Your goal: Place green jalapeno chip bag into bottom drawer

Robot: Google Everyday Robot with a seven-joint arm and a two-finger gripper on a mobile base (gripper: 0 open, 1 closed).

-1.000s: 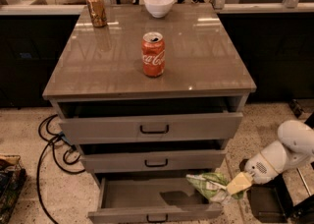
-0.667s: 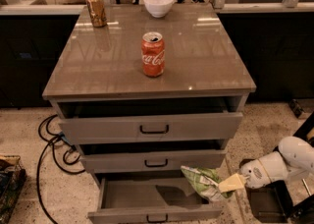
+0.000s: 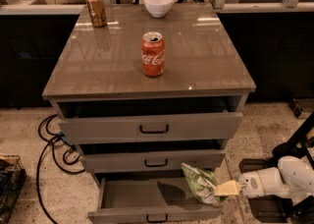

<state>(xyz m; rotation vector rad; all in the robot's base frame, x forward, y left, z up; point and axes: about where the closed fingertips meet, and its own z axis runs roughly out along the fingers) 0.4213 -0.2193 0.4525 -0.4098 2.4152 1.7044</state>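
Observation:
The green jalapeno chip bag is a crinkly light-green foil bag held over the right part of the open bottom drawer, just above its flat grey floor. My gripper reaches in from the lower right on a white arm and is shut on the bag's right edge, with yellowish fingers pinching it. The bag casts a shadow on the drawer floor. The drawer's black loop handle is at the bottom edge of the view.
Two upper grey drawers are slightly pulled out above. On the cabinet top stand a red Coca-Cola can, a brown can and a white bowl. Black cables lie on the floor at left.
My gripper has carried the bag leftward, further over the bottom drawer; the arm has reached in from the right.

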